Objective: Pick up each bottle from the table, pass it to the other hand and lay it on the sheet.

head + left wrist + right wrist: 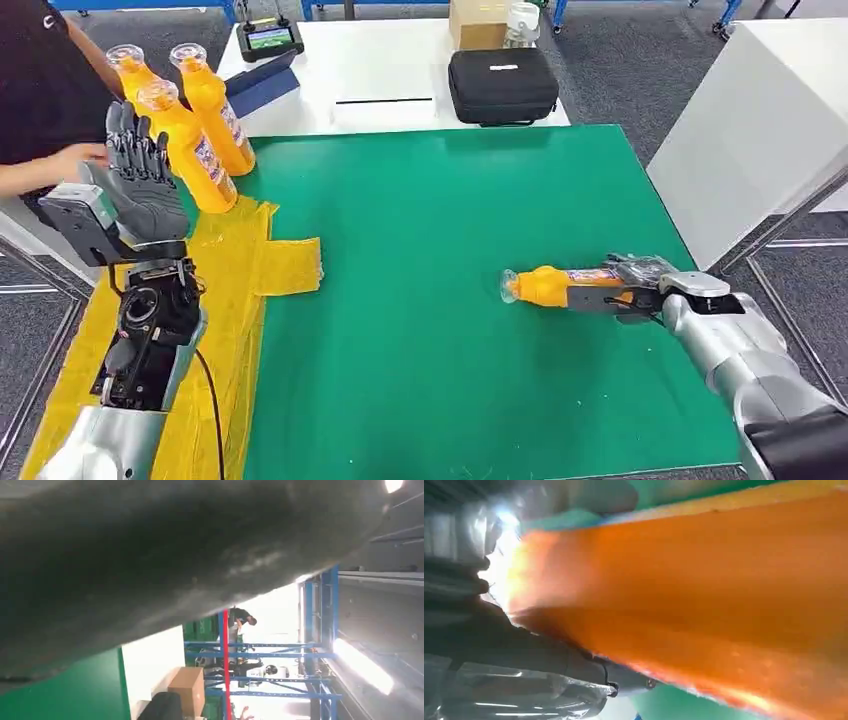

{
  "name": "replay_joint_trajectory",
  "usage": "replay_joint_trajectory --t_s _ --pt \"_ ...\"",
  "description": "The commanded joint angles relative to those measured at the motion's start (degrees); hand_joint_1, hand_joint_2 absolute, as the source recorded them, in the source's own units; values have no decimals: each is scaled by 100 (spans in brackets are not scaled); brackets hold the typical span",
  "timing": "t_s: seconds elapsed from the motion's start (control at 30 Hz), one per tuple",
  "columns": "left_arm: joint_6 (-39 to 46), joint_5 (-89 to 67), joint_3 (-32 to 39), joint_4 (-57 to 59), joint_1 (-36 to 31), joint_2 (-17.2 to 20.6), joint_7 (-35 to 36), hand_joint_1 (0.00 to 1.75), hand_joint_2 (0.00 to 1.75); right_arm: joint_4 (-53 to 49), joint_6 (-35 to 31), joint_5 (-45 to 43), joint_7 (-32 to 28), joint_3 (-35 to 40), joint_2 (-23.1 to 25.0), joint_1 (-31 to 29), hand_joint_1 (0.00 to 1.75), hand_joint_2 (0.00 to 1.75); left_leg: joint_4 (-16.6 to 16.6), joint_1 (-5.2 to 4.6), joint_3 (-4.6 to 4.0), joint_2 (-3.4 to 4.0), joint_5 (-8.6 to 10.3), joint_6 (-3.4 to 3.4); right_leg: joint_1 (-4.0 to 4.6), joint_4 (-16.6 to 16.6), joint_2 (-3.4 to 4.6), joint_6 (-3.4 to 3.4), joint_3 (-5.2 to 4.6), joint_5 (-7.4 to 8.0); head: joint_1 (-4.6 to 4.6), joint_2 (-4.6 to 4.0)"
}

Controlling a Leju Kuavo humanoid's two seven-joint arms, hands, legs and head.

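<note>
An orange bottle (551, 285) lies on its side on the green table (430, 260), its clear cap pointing toward my left. My right hand (622, 290) wraps its fingers around the bottle's base end, and the right wrist view has the orange bottle (704, 595) pressed close against the dark fingers (524, 650). My left hand (142, 182) is raised upright over the yellow sheet (225, 300), fingers apart and holding nothing. Three more orange bottles (195, 140) stand upright at the sheet's far end, just behind the left hand.
A person's hand (75, 158) reaches in from the left, near the standing bottles. A white table behind holds a black case (502, 85), a controller with a screen (269, 40) and a cardboard box (477, 22). Another white table (750, 130) stands at the right.
</note>
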Motion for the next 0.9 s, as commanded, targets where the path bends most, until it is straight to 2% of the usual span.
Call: replay_joint_trajectory --t_s 0.03,0.33,0.43,0.5,0.6,0.67,0.7,0.8,0.9 --pt "-9 35 -263 579 -440 -90 23 0 0 559 50 -15 -16 275 118 573 175 175 -9 9 24 -21 3 -3 9 -17 -25 -3 37 -1 4 0" --pt "-44 43 -220 554 -422 -82 11 0 0 380 -171 -171 74 109 141 631 175 175 -15 7 52 -17 4 -5 9 -21 -23 -5 63 0 2 0" --pt "-81 44 -138 433 -260 -75 12 0 0 -127 -431 -769 -633 -304 91 707 175 175 -14 7 53 -10 2 -4 9 -20 -17 -3 63 0 0 0" --pt "-96 48 -120 396 -193 -60 12 0 0 -285 -296 -803 -579 -285 96 621 175 175 -12 5 51 -2 1 -3 6 -16 -9 -3 58 1 4 0" --pt "-654 474 -149 459 -78 -43 439 0 0 -1308 -451 -1473 -822 -602 78 690 175 175 -9 3 46 13 0 -4 4 -9 6 -3 52 3 2 0" --pt "-1146 1122 -120 424 186 -31 730 0 0 -2648 -291 -2557 -970 -1036 36 999 175 175 -11 -2 47 29 -2 -6 -1 -5 23 -5 45 6 2 0" --pt "-1247 1296 -120 334 335 -1 746 0 0 -3260 -101 -2913 -809 -1062 4 1118 175 175 -9 -5 44 30 -3 -4 -3 -2 25 -4 40 5 2 0" --pt "-1251 1315 -134 293 380 16 737 0 0 -3463 -59 -2979 -646 -1010 -17 1164 175 175 -6 -11 37 44 -8 -9 -9 11 37 -8 25 1 0 0" --pt "-1248 1330 -142 265 357 23 742 0 0 -3373 -118 -3026 -668 -966 -51 1179 175 175 0 -3 19 11 -7 -7 -1 14 2 -5 13 -7 0 0"
